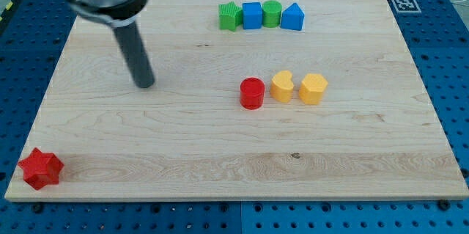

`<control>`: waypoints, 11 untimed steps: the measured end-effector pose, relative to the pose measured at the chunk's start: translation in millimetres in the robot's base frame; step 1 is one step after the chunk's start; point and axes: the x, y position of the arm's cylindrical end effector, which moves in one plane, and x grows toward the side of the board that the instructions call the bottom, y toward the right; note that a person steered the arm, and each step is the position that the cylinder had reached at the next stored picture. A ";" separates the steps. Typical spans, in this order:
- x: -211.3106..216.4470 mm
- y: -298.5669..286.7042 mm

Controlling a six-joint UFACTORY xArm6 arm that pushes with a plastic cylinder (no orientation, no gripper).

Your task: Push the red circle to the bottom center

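Note:
The red circle point(251, 93) stands a little right of the board's middle. Just to its right is a yellow heart-shaped block point(281, 86), then a yellow hexagon point(313, 89). My tip point(145, 83) rests on the board well to the left of the red circle, about level with it. The dark rod rises from the tip toward the view's top left. Nothing lies between the tip and the red circle.
A row of blocks sits near the view's top: a green star point(230, 16), a blue cube point(251, 15), a green cylinder point(272, 14), a blue triangle block point(292, 17). A red star point(40, 169) lies at the bottom left corner of the wooden board point(220, 168).

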 end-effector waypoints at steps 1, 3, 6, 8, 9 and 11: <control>-22.0 37.4; -44.1 108.2; 7.5 148.7; 53.2 163.4; 76.1 181.0; 113.4 202.4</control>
